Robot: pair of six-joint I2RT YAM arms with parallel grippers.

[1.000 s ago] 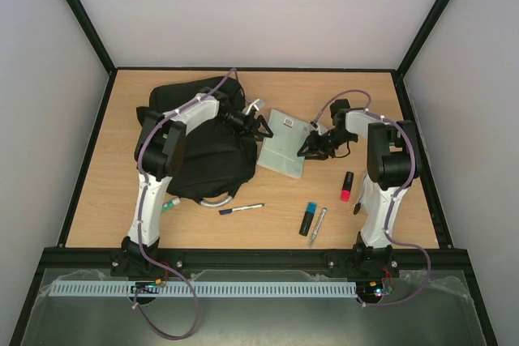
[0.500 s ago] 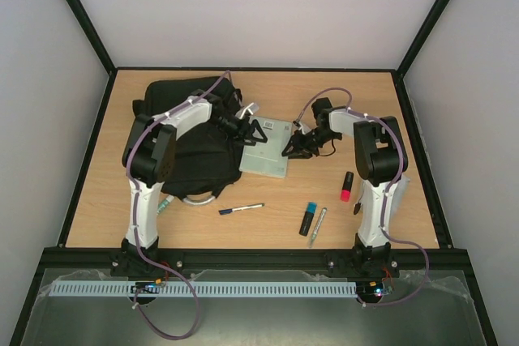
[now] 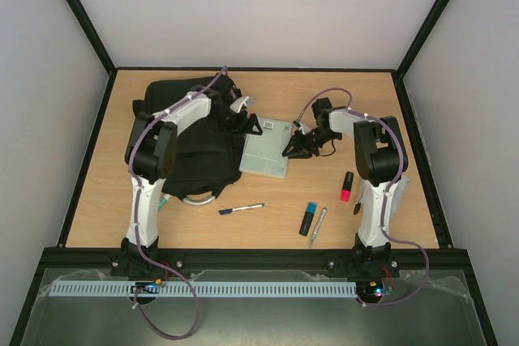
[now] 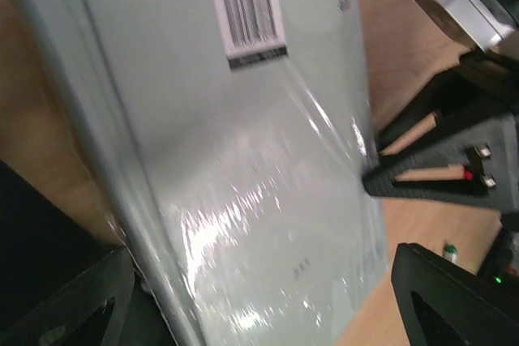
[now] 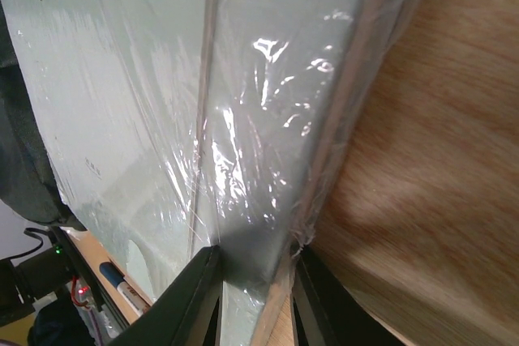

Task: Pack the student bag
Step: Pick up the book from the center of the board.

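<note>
The right gripper (image 5: pixel 255 281) had its jaws narrow, pinching the right edge of the single plastic-wrapped notebook (image 3: pixel 266 153). The left gripper (image 4: pixel 263 281) held its jaws wide at the notebook's far-left corner, clamping nothing. The one student bag (image 3: pixel 195 147) lay at far left, just beside the notebook. Four writing tools lay nearer: dark pen (image 3: pixel 241 209), blue marker (image 3: pixel 307 218), silver pen (image 3: pixel 317 226), red marker (image 3: pixel 347 186).

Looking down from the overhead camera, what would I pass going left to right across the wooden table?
student bag → wrapped pale-green pack → blue highlighter → silver pen → red-tipped marker
</note>
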